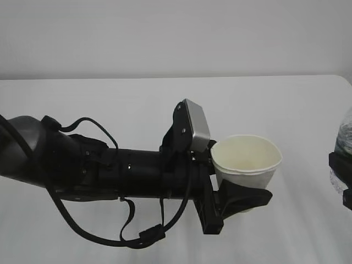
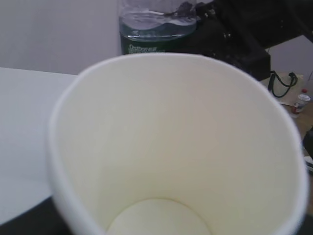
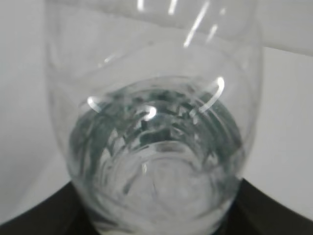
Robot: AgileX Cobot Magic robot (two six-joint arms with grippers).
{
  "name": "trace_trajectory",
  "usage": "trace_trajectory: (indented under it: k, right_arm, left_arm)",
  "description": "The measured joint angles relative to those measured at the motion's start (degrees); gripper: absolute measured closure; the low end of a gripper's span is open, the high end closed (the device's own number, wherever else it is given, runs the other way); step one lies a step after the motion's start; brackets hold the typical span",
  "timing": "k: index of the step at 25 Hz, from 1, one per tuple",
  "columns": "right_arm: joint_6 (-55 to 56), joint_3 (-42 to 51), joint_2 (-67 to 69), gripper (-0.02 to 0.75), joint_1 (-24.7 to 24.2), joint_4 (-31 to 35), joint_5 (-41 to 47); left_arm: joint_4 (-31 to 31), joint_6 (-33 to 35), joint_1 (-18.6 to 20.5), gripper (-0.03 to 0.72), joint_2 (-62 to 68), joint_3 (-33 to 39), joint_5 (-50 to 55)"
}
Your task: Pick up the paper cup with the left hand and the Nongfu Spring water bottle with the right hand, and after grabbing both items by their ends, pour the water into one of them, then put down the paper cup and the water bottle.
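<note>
paper cup [image 1: 246,161] upright and empty, off the table [image 1: 99,99], clamped low in my left hand [image 1: 234,199] | Nongfu Spring water bottle [image 2: 156,24] gripped at its base by my right hand [image 1: 342,179], well apart | both grabbed; pour and set-down remain

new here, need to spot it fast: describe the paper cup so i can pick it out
Follow the big black arm reaching in from the left over the white table. At its tip, the left hand holds the paper cup: short, white, open-topped, cream and empty inside, unlike the clear bottle at the right edge.
</note>
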Motion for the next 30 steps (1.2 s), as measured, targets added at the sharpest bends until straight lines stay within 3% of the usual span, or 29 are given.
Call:
trace_trajectory:
  k: [17,30]
  right_arm:
    - [-0.9,-3.2,-3.4,0.316,0.0,-9.5,8.0]
    - [-10.4,-3.5,-3.4,0.316,0.0,-10.3,8.3]
  left_arm:
    - [1.1,-1.7,-4.0,0.235,0.6,0.0,0.8]
    - [1.1,-4.7,-4.5,0.235,0.6,0.0,0.8]
